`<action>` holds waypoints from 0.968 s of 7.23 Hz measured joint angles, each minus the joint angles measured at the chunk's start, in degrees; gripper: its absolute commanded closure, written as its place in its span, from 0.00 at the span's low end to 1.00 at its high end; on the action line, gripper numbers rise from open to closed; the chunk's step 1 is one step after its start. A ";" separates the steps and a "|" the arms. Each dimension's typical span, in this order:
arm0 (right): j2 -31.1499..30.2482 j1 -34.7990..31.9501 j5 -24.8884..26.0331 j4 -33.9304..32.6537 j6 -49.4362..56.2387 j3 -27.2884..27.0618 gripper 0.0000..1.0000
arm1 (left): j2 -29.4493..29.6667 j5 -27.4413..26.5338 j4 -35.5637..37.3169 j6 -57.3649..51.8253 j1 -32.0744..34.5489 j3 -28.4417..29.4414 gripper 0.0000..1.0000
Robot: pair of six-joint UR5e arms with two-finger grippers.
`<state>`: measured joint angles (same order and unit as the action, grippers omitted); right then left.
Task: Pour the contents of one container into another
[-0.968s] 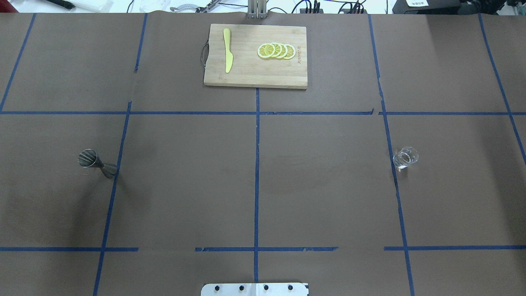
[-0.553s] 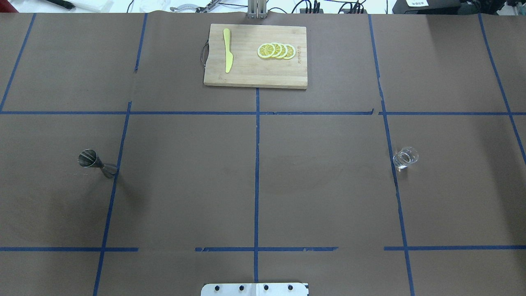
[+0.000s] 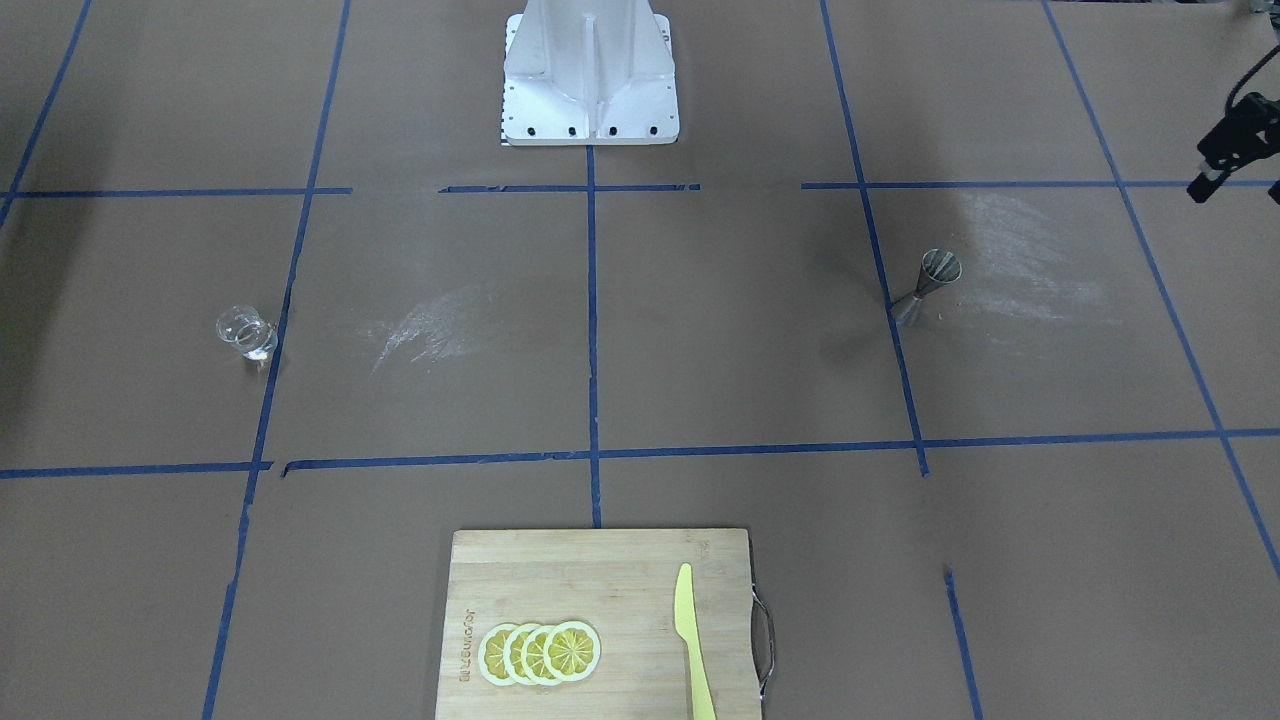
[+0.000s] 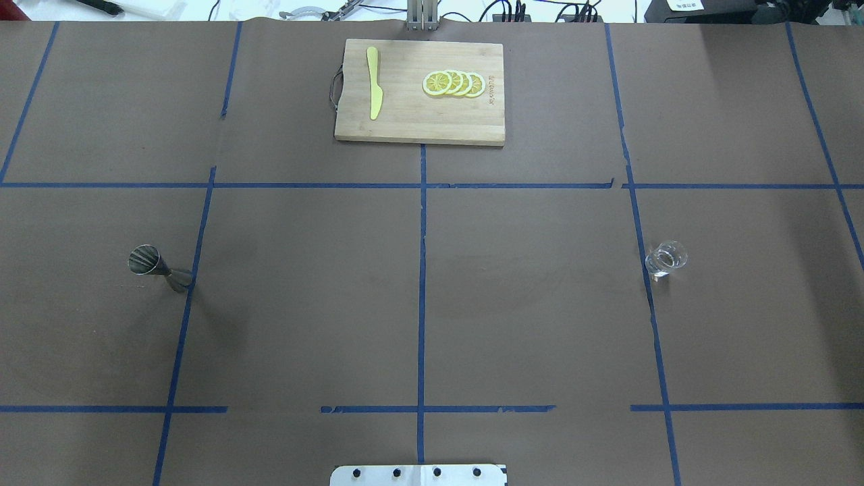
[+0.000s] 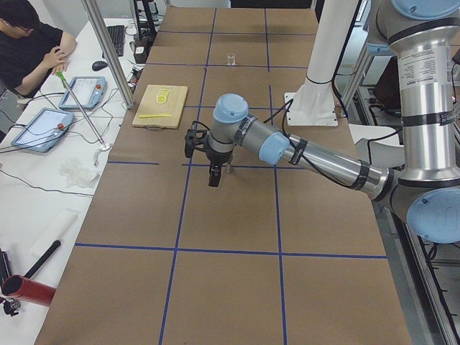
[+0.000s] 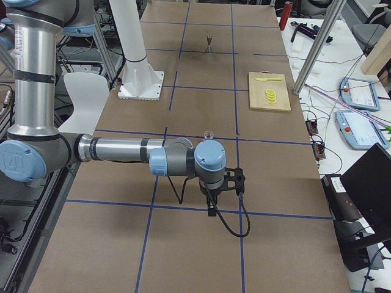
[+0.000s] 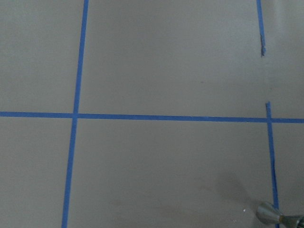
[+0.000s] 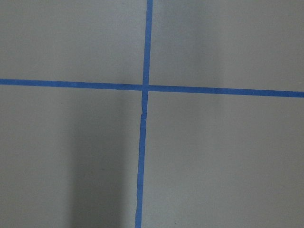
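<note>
The clear glass cup (image 4: 665, 260) stands upright on the right half of the brown table, also seen as the glass cup (image 3: 245, 333) in the front view. The steel jigger (image 4: 156, 266) stands upright on the left half; its base shows as the jigger (image 7: 270, 214) at the bottom right corner of the left wrist view. My left gripper (image 5: 213, 174) hangs high above the table near the jigger, fingers pointing down. My right gripper (image 6: 211, 207) hangs above the table on the cup's side. Both grippers are open. Neither touches anything.
A wooden cutting board (image 4: 405, 121) with lemon slices (image 4: 453, 84) and a yellow knife (image 4: 373, 83) lies at the far middle. The robot's base plate (image 3: 590, 120) sits at the near edge. A person (image 5: 29, 43) sits beyond the table with tablets.
</note>
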<state>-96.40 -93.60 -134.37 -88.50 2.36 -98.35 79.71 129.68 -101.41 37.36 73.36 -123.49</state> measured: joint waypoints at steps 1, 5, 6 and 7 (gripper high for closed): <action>0.22 0.00 0.17 -0.01 0.03 0.04 0.00 | -0.16 -2.93 -1.47 9.55 -5.42 -3.85 0.00; -1.53 0.03 -0.57 -0.07 -0.14 0.21 0.00 | -7.00 -15.53 -16.48 27.93 -20.91 -10.05 0.00; -1.92 0.01 -1.15 -0.04 -0.14 0.23 0.00 | -9.47 -21.38 -20.89 31.67 -26.31 -10.26 0.00; -2.11 0.02 -1.59 -0.02 -0.13 0.26 0.00 | -10.68 -27.86 -22.93 35.97 -32.24 -10.33 0.00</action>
<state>-98.51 -93.58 -135.96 -88.52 2.24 -98.08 69.03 101.81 -124.33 73.33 41.12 -133.81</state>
